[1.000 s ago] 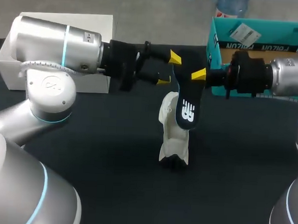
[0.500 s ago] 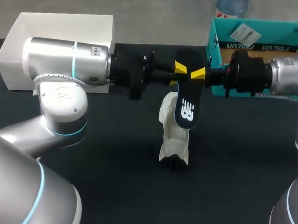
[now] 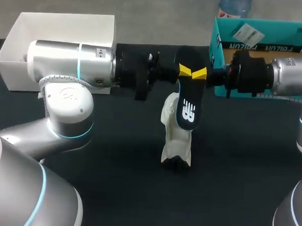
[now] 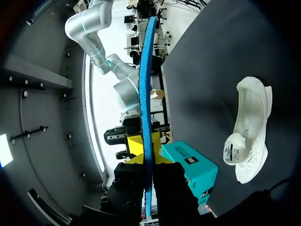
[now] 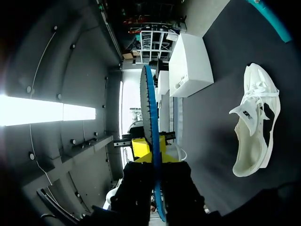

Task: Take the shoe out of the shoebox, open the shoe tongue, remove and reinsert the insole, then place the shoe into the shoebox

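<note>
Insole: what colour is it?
The insole is black with a white logo, clearest in the head view; edge-on in the wrist views it looks blue.

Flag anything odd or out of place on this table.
Nothing looks spilled or damaged. One odd sight: the insole hangs in the air, out of the shoe, pinched at one end by both the left claw and the right claw at once. The shoe lies on the table without it.

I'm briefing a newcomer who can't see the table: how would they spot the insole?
On the black table, find the white sports shoe at its middle. Above it is the flat dark insole with a white logo, the only thing held up, pinched between left tool and right tool.
</note>
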You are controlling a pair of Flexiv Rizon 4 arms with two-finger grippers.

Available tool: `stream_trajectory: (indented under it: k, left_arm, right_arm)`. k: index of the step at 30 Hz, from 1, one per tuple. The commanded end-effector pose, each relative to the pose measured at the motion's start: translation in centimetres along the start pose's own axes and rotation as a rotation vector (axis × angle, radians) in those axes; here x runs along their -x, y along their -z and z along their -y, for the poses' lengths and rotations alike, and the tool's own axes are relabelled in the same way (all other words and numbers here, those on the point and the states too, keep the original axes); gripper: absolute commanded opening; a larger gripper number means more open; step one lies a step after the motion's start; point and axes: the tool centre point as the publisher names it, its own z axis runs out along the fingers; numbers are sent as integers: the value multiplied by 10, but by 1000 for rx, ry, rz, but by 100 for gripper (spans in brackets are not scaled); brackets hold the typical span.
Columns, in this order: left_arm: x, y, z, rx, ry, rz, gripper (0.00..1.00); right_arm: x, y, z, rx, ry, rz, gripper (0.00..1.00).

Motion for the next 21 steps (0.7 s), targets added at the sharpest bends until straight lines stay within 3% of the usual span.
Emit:
stream_trajectory:
  k: [1, 4, 6, 7, 16, 18, 21]
  left_arm:
    - [0, 2, -2, 7, -2, 4, 15]
    - [0, 3, -2, 11, -1, 3, 18]
    - [0, 4, -2, 14, 3, 3, 2]
    - [0, 4, -1, 14, 4, 2, 0]
    - [-7, 2, 2, 1, 34, -23, 0]
    - [-9, 3, 3, -5, 52, -30, 0]
    - [-9, 6, 6, -5, 109, -42, 0]
  right_arm:
    - [2, -1, 1, 2, -1, 2, 0]
    - [2, -1, 0, -1, -2, 1, 0]
    - [2, -1, 0, -1, -2, 1, 0]
    - [2, -1, 0, -1, -2, 1, 0]
    - [2, -1, 2, 6, -4, 1, 3]
    - [4, 3, 5, 27, -10, -2, 100]
    - [8, 12, 10, 54, -16, 9, 100]
